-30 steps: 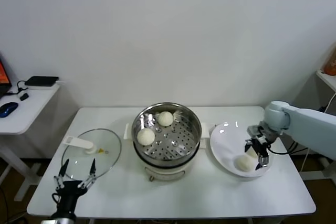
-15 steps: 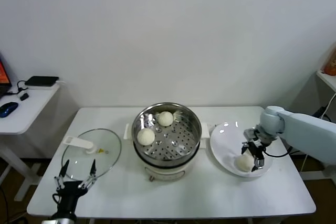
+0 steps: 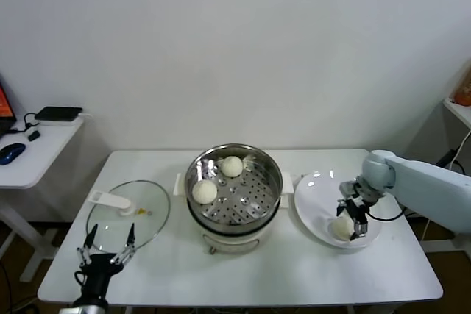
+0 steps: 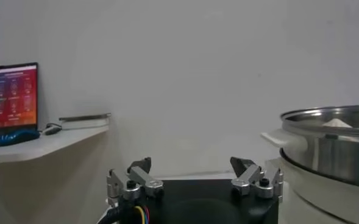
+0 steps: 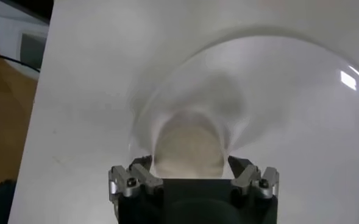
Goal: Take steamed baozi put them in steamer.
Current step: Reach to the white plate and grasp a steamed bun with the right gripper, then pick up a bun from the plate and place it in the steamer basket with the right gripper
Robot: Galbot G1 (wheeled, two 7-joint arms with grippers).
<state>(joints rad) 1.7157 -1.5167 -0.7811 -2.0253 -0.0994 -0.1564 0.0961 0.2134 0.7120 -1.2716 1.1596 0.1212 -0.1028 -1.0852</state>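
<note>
We read no writing anywhere. One steamed baozi (image 3: 341, 228) lay on the plate (image 3: 313, 207), at three o'clock from the steamer (image 3: 233, 185), sitting between the right gripper's (image 3: 350, 221) spread jaws, not visibly clamped. The left gripper (image 3: 107, 248) hung wide at seven o'clock.

Two baozi (image 3: 204, 191) in steamer (image 3: 269, 165), one (image 3: 341, 227) on plate (image 3: 315, 185)
</note>
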